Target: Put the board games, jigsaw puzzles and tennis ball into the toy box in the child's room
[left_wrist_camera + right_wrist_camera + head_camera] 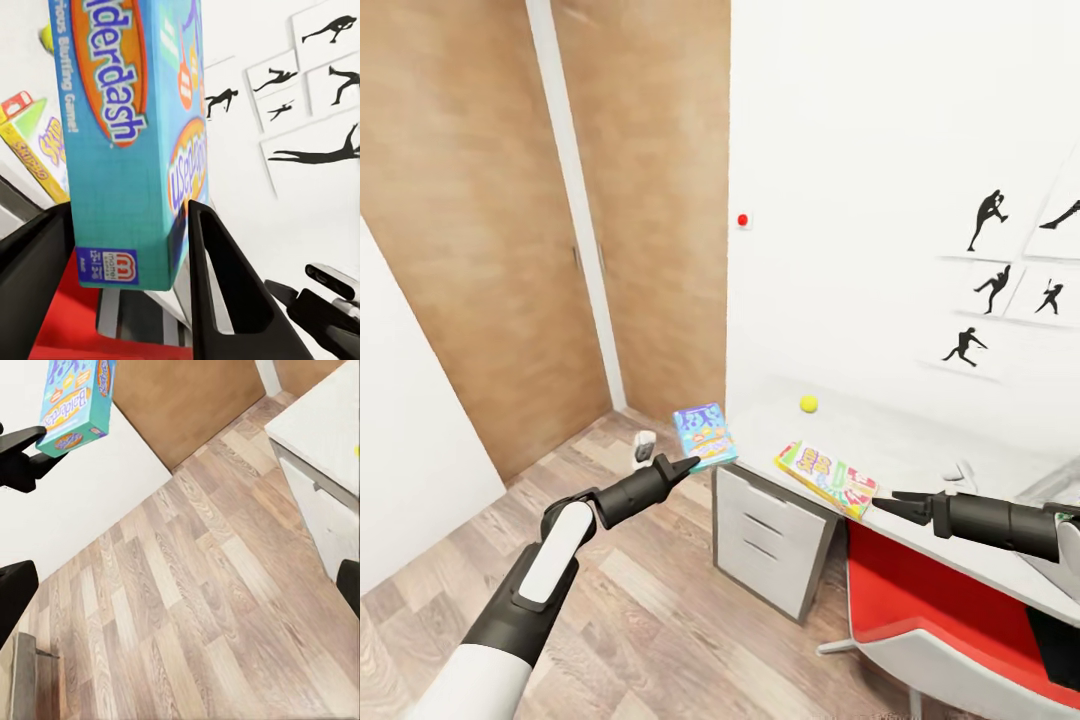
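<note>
My left gripper (693,463) is shut on a blue Balderdash board game box (705,434), held in the air just off the left corner of the white table (920,450). In the left wrist view the box (135,135) stands between both fingers (225,292). A yellow board game (826,477) lies flat near the table's front edge. The yellow tennis ball (808,404) rests further back by the wall. My right gripper (878,503) hovers open just right of the yellow game. From the right wrist view the blue box (79,401) shows above the wooden floor.
The table has a white drawer unit (772,530) under its left end and a red chair (950,620) tucked in below my right arm. Wooden wardrobe doors (510,250) stand at the left. A small white part of my left arm shows against the floor.
</note>
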Tool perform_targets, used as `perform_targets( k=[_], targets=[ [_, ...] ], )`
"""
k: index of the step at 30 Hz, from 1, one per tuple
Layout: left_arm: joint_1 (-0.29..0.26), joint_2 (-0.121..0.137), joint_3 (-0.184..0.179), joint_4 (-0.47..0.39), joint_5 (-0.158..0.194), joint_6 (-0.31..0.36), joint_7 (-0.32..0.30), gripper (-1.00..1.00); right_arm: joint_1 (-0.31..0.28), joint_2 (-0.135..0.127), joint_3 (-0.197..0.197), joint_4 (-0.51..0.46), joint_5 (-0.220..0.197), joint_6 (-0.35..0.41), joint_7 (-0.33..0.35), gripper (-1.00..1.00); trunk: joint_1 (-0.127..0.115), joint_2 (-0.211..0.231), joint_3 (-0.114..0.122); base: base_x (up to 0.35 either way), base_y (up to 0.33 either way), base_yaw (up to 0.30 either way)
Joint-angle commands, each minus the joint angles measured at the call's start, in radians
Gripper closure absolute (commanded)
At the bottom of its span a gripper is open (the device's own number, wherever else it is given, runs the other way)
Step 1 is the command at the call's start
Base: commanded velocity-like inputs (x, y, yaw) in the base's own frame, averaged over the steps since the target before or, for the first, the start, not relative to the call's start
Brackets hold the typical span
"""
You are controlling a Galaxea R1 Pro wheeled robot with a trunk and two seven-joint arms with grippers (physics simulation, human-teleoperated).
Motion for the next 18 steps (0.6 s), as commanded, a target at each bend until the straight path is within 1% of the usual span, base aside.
perform_targets(
  k=[1, 14, 16, 17, 18],
  targets=[
    [-0.001, 0.000, -0.002, -0.001, 0.005, 0.004, -0.001, 1.00, -0.001, 0.000, 0.000, 0.000, 0.003, 0.003, 0.005, -1.00, 0.001, -0.002, -0.002, 0.000, 0.000, -0.290],
    [-0.001, -0.001, -0.005, -0.001, 0.000, 0.005, 0.000, 1.00, -0.001, -0.001, -0.001, 0.000, 0.003, 0.003, 0.005, -1.00, 0.001, -0.002, 0.004, 0.000, 0.000, -0.290],
    [-0.001, -0.001, -0.006, -0.001, -0.001, 0.005, -0.002, 1.00, -0.002, -0.013, -0.007, 0.000, -0.001, 0.003, 0.007, -1.00, 0.001, -0.002, 0.005, 0.000, 0.000, -0.290],
    [-0.001, -0.001, -0.006, -0.001, -0.001, 0.005, -0.002, 1.00, -0.002, -0.013, -0.007, 0.000, -0.001, 0.003, 0.007, -1.00, 0.001, -0.002, 0.005, 0.000, 0.000, -0.290],
    [-0.001, -0.002, -0.006, -0.001, -0.001, 0.006, -0.002, 1.00, -0.001, -0.020, -0.011, 0.000, -0.006, 0.003, 0.007, -1.00, 0.001, -0.002, 0.006, 0.000, 0.000, -0.290]
  ],
)
